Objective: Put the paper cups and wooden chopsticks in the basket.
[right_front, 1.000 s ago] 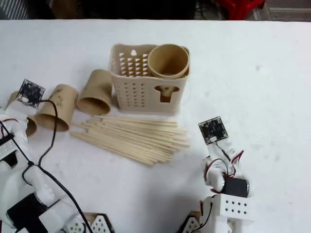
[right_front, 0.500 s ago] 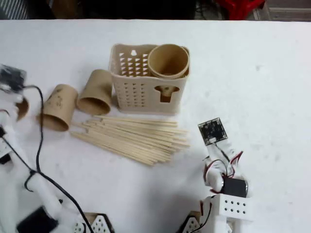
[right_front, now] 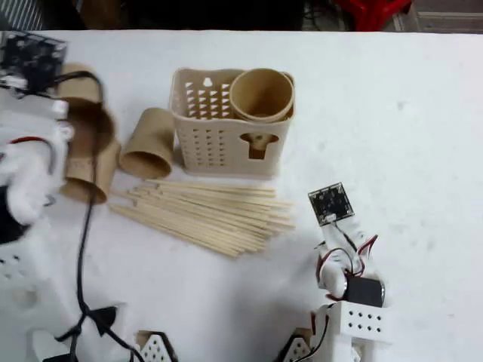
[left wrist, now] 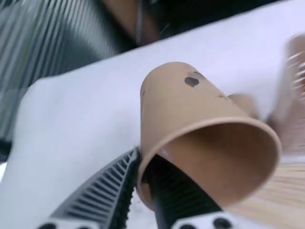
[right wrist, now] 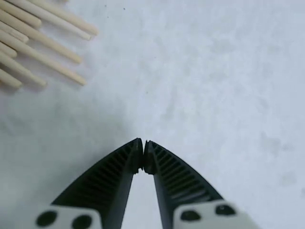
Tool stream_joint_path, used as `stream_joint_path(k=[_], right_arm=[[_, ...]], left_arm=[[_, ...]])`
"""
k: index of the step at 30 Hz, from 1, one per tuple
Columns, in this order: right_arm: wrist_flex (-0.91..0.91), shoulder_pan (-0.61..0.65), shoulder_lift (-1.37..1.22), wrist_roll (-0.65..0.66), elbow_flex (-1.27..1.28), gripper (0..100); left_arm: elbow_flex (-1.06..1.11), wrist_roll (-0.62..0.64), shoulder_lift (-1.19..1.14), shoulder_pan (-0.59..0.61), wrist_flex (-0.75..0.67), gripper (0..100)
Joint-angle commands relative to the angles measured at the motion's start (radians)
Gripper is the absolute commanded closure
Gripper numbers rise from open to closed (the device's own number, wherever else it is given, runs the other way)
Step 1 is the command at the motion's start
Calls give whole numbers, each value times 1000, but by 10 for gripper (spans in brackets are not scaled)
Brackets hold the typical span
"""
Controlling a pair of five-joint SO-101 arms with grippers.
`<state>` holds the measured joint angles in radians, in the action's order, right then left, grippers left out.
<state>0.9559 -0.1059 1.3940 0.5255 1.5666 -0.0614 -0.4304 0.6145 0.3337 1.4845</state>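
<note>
Paper cup (left wrist: 200, 129), wall pinched in my left end effector (left wrist: 141, 166), hangs tilted, mouth toward my wrist, with the basket (right_front: 219, 145) to its right.

A white table (right_front: 423, 113) spans the high view, and beyond its far edge lie a red object (right_front: 373, 9), a ribbed grey panel (right_front: 19, 13) at the corner and a dark background (right_front: 226, 13).

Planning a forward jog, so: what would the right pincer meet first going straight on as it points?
Probably the bare table: the shut right pincer points at open white surface, and the chopsticks lie off to one side of that line. How soon it touches is unclear.
</note>
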Motion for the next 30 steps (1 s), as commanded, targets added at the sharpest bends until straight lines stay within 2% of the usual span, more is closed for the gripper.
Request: stream_joint_path(k=[1, 5, 8, 11, 14, 22, 27, 30], right_arm=[[-18, 4, 8, -2, 0, 978], [-18, 4, 8, -2, 0, 978], [-18, 4, 8, -2, 0, 978], [-18, 4, 8, -2, 2, 978], [-19, 4, 8, -2, 3, 978], [-19, 4, 8, -2, 3, 978], [-19, 4, 8, -2, 3, 978], [-19, 4, 8, -2, 3, 978]], left_arm=[[-127, 173, 25, -306, 25, 979], [-144, 261, 24, -590, -41, 979], [-98, 307, 12, -704, -161, 979], [-57, 358, -77, -713, -262, 978], [-95, 371, -232, -710, -265, 978], [-356, 371, -507, -696, -112, 977], [-477, 417, -585, -656, 15, 977], [-531, 422, -601, -641, 38, 976]])
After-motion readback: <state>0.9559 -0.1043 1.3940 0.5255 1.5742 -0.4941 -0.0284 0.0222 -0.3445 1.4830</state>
